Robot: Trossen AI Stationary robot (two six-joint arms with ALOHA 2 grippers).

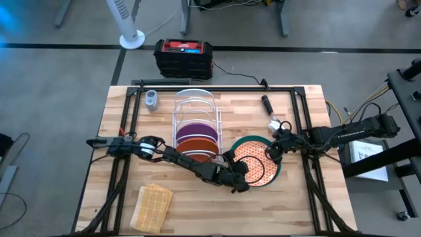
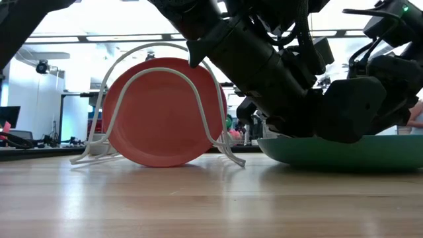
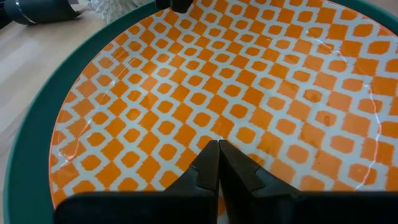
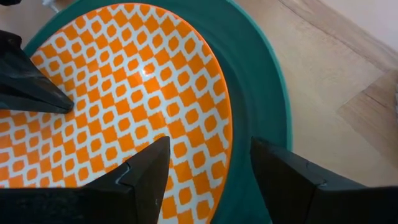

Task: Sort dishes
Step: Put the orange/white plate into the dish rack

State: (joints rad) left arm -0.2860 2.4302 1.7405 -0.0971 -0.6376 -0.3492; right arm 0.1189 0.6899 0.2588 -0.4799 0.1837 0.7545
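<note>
the right gripper (image 4: 208,180) gapes empty astride the three o'clock rim of the stiff, slippery, breakable orange-patterned round plate (image 1: 255,160), the likely hold, while the left gripper (image 3: 217,163) presses shut, empty, onto it.

Patterned plate (image 1: 252,160) on big plate (image 1: 277,172), right of rack (image 1: 195,118) w/ plates.

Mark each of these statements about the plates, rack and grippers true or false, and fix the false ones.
1. The orange-patterned plate lies on the teal plate. True.
2. The left gripper is wide open. False: its fingers are shut, tips over the patterned plate.
3. The right gripper is open, straddling the patterned plate's edge. True.
4. The white wire rack is empty. False: purple and plain orange plates stand in it.
</note>
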